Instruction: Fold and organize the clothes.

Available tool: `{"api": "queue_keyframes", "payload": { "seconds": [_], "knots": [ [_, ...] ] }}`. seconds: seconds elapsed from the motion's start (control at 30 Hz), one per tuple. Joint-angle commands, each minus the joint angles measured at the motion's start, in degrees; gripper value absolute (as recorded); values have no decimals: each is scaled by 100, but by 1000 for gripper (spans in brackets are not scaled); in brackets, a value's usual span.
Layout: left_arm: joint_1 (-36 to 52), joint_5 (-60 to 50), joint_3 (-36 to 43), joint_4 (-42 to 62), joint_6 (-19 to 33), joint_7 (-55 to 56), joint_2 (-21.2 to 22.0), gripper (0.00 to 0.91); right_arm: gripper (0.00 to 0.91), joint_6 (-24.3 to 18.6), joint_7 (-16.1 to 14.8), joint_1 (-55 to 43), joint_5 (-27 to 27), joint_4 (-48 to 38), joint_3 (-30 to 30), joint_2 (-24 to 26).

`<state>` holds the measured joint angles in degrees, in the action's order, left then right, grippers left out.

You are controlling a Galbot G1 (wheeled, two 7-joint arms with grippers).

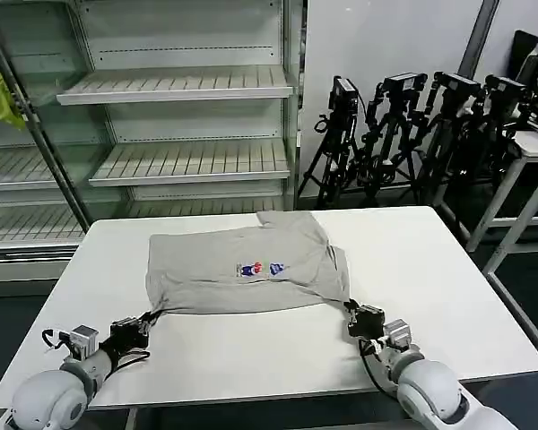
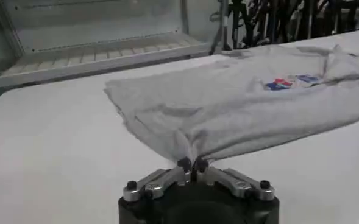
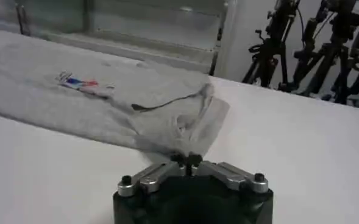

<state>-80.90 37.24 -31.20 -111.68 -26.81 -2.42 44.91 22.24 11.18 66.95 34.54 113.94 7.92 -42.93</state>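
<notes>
We see our right gripper (image 3: pixel 188 161) with its fingertips pinched together on the near edge of the light grey soft fabric T-shirt (image 3: pixel 106 103), whose small multicoloured chest print (image 3: pixel 77 81) faces up on the white table (image 3: pixel 301 146).

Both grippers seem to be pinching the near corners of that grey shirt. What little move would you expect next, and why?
Probably opening both grippers to let go of the corners at the near edge. The left gripper and right gripper are each shut on a near corner of the T-shirt, which lies mostly flat, print up, on the table.
</notes>
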Motion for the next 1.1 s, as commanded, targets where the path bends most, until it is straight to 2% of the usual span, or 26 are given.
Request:
{"api": "queue_keyframes", "payload": {
  "seconds": [0.03,0.17,0.4,0.63,1.0,1.03,1.07,1.1],
  "knots": [
    [-1077,0,-522,-772,5,49,-147,50,0,49,97,1421,318,1200,860,1034],
    [-1808,-10,-904,-1255,-17,105,-262,50,0,107,187,2366,396,1669,1732,1366],
    [-3191,-27,-1692,-1990,2,128,-231,50,0,120,213,3442,411,2096,2739,1484],
    [-3927,-241,-2112,-2476,37,138,45,50,0,92,228,4062,301,2243,3069,1411],
    [-4057,-487,-1979,-2615,71,129,286,50,0,72,179,4157,91,2154,3058,1337],
    [-4050,-475,-1977,-2630,66,132,290,50,312,120,169,4154,73,2165,3069,1347],
    [-4054,-473,-1975,-2643,49,138,292,50,897,182,163,4150,79,2189,3073,1348],
    [-4069,-472,-1978,-2663,40,145,294,101,907,217,159,4149,76,2206,3079,1347]
  ]
}}
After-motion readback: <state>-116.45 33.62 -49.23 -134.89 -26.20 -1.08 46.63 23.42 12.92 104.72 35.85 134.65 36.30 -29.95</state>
